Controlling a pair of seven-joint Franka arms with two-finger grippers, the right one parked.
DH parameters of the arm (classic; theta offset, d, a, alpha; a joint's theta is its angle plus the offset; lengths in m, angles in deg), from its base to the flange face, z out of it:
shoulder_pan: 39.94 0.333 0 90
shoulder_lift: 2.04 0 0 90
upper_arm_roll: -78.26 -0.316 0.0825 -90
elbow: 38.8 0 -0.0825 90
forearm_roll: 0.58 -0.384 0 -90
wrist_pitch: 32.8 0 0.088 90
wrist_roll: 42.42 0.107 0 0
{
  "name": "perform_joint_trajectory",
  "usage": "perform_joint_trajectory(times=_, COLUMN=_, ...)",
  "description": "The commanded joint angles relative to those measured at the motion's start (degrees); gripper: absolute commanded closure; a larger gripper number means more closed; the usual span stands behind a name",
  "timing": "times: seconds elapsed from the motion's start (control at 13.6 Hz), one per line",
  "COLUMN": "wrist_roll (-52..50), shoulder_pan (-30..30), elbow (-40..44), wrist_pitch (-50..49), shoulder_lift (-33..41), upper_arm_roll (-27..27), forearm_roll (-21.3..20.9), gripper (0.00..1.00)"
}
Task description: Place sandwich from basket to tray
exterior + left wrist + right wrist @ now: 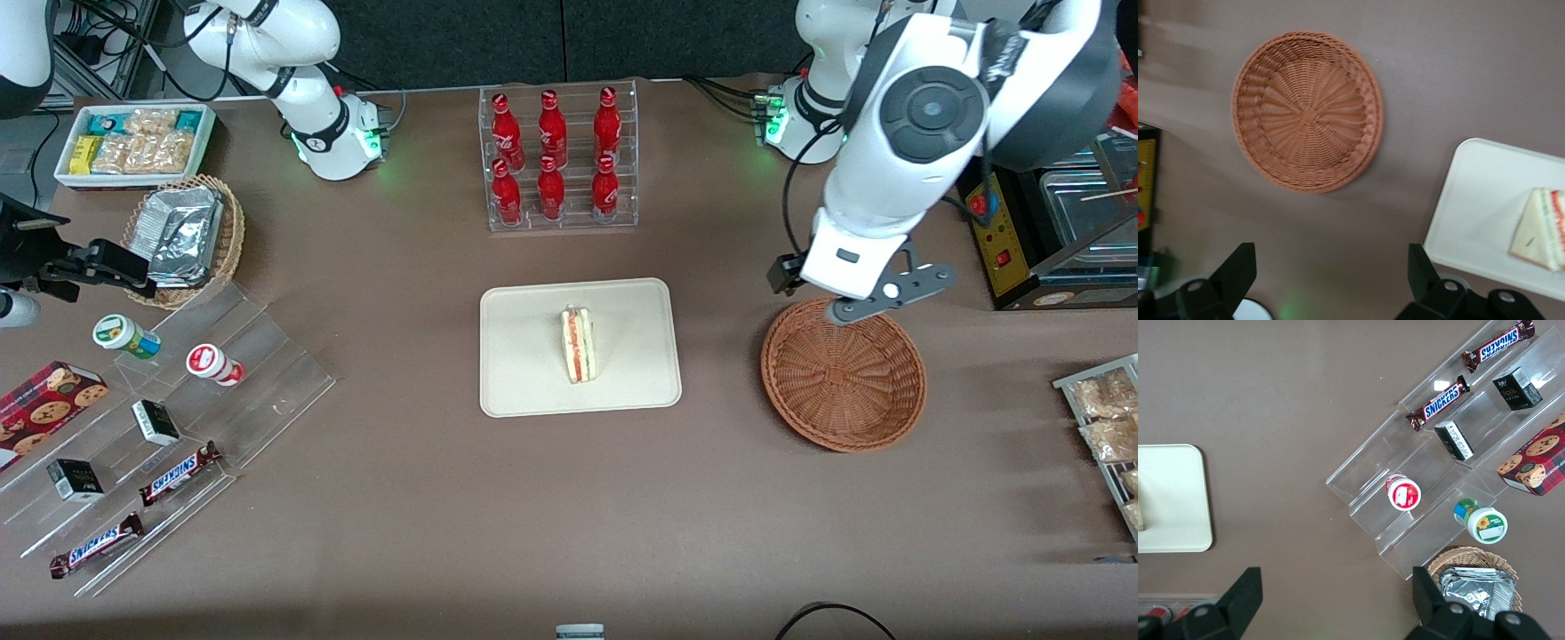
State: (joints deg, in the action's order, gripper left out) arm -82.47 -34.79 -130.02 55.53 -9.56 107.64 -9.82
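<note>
Gripper [1331, 277]: raised above the table, fingers [1238, 270] spread wide, nothing between them.

Table [1458, 73]: brown, bare beneath the fingers.

Basket [1308, 110]: round, reddish-brown wicker, nothing in it; lies on the table near the fingers, below them and clear of them. In the front view the basket [843, 373] sits partly under the working arm's wrist, toward the working arm's end of the table.

Tray [1471, 200]: cream, rounded corners, low rim; flat on the table beside the basket and apart from it. In the front view the tray [524, 356] lies mid-table.

Sandwich [1538, 230]: triangular wedge, pale bread, red and green filling stripe; lies on the tray, well apart from the fingers and out of the basket. In the front view the sandwich [579, 344] rests near the tray's middle.

Bottle rack [560, 160]: clear, holding six red bottles; farther from the front camera than the tray.
</note>
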Motion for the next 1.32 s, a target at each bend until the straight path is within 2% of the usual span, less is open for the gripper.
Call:
perform_joint_trajectory(times=0.0, wrist_roll=5.58, shoulder_pan=3.10, elbow=-0.89, wrist_pitch=-1.84, shoulder_lift=2.86, upper_arm_roll=0.33, forearm_roll=1.67, gripper=0.00)
perform_joint_trajectory(times=0.15, wrist_roll=9.97, shoulder_pan=6.17, elbow=-0.89, wrist_pitch=-2.28, shoulder_lift=3.65, upper_arm_roll=0.24, forearm_roll=4.39, gripper=0.00)
perform_joint_trajectory(times=0.29, wrist_roll=15.41, shoulder_pan=7.51, elbow=-0.89, wrist_pitch=-2.98, shoulder_lift=4.62, upper_arm_roll=-0.98, forearm_roll=5.11, gripper=0.00)
perform_joint_trajectory(times=0.44, wrist_roll=22.35, shoulder_pan=5.24, elbow=-0.89, wrist_pitch=-4.65, shoulder_lift=6.19, upper_arm_roll=-8.24, forearm_roll=7.90, gripper=0.00)
perform_joint_trajectory(times=0.59, wrist_roll=30.52, shoulder_pan=-0.29, elbow=-1.15, wrist_pitch=-6.40, shoulder_lift=8.04, upper_arm_roll=-18.69, forearm_roll=8.80, gripper=0.00)
perform_joint_trajectory(times=0.88, wrist_roll=41.01, shoulder_pan=-4.69, elbow=-0.89, wrist_pitch=-8.96, shoulder_lift=9.89, upper_arm_roll=-30.32, forearm_roll=9.50, gripper=0.00)
perform_joint_trajectory(times=1.03, wrist_roll=40.67, shoulder_pan=-6.02, elbow=-0.97, wrist_pitch=-9.40, shoulder_lift=10.51, upper_arm_roll=-32.01, forearm_roll=9.50, gripper=0.00)
perform_joint_trajectory(times=1.25, wrist_roll=41.10, shoulder_pan=-6.82, elbow=-0.19, wrist_pitch=-9.40, shoulder_lift=10.16, upper_arm_roll=-31.75, forearm_roll=9.50, gripper=0.00)
